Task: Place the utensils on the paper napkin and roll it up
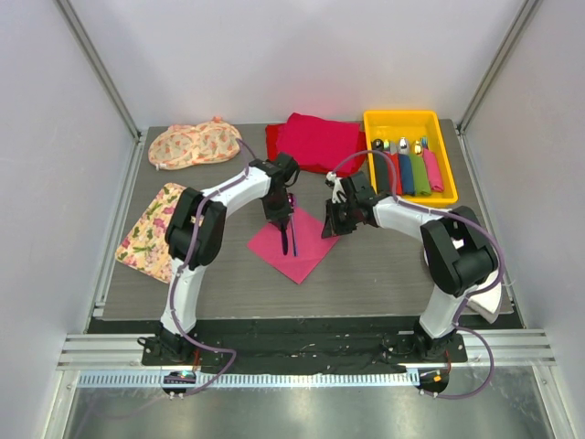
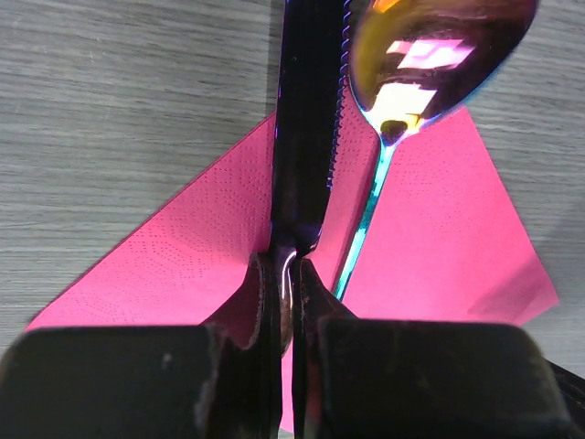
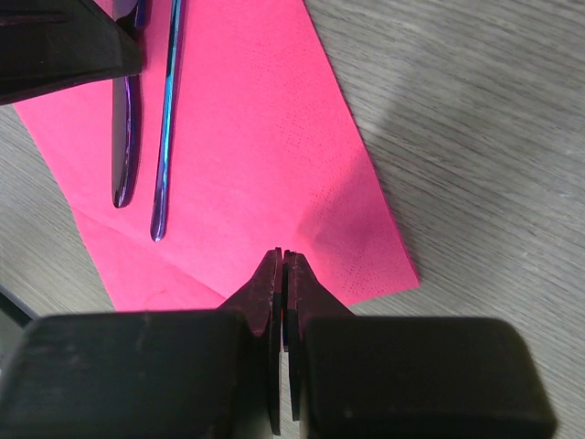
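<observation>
Reaching down over the napkin (image 1: 309, 258), the left gripper (image 2: 291, 274) clamps a knife (image 2: 306, 137) beside the spoon (image 2: 430, 55) lying there; the right gripper (image 3: 285, 261), fingers together, tilts toward the napkin's right corner.

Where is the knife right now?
Left wrist view: the knife is clamped in the left pincer over the pink napkin, the spoon close beside it.

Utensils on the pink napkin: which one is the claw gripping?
The serrated knife, pinched by the left gripper; the spoon beside it lies free on the paper napkin.
</observation>
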